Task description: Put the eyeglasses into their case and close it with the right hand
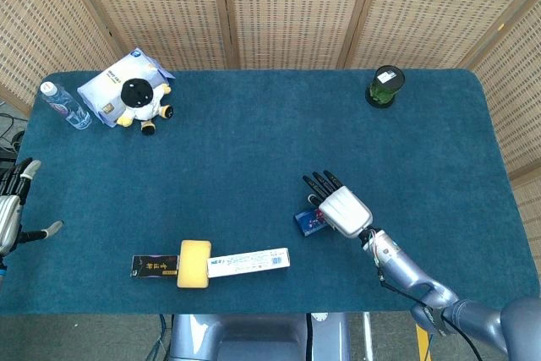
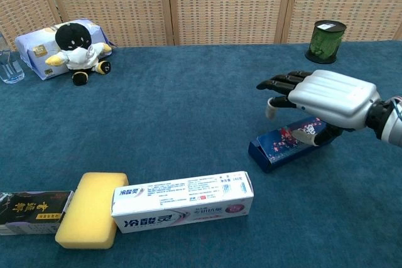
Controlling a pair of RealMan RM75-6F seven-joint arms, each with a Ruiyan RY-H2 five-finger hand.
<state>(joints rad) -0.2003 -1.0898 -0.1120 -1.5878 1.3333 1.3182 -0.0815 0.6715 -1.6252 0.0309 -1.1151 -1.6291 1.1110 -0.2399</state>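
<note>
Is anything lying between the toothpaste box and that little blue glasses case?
Nothing: the chest view shows only bare blue cloth between the toothpaste box and the glasses case.

Right hand (image 2: 326,100): back covered by ribbed silver-grey shell w/ lengthwise grooves; fingers (image 2: 281,83) black, one w/ pale tip. Wrist shows dark band, then silver-grey metallic forearm (image 1: 404,270) w/ thin black cable running alongside. Left hand (image 1: 10,209) at frame edge: silver-grey body, black fingers, pale grey tips. Base below table edge blue-grey, glossy.
</note>
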